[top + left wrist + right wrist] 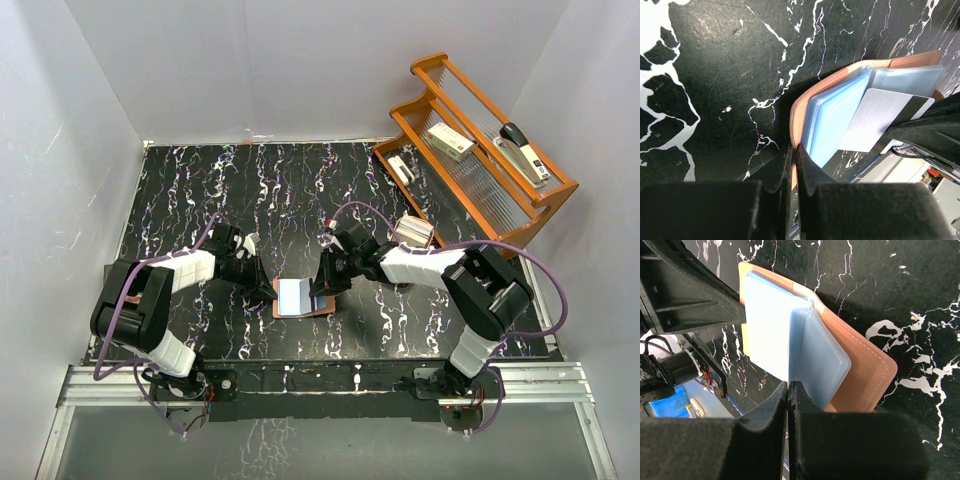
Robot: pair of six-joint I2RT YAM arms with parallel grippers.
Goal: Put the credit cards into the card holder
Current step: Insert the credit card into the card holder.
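Observation:
The reddish-brown leather card holder (318, 305) lies open at the table's near middle, its clear pockets (832, 117) fanned upward. My left gripper (795, 150) is shut on the edge of its leather cover (840, 75), at the holder's left side (268, 288). My right gripper (789, 386) is shut on a light blue-white credit card (767, 325), reaching in from the right (322, 285). The card (880, 117) has a dark stripe and rests against the clear pocket leaves (822, 355). Whether its far edge sits inside a pocket I cannot tell.
An orange wooden rack (480, 150) stands at the back right, holding a stapler (525, 152) and small boxes (450, 142). A small pale box (415, 232) lies behind the right arm. White walls close in the dark marbled table (200, 190).

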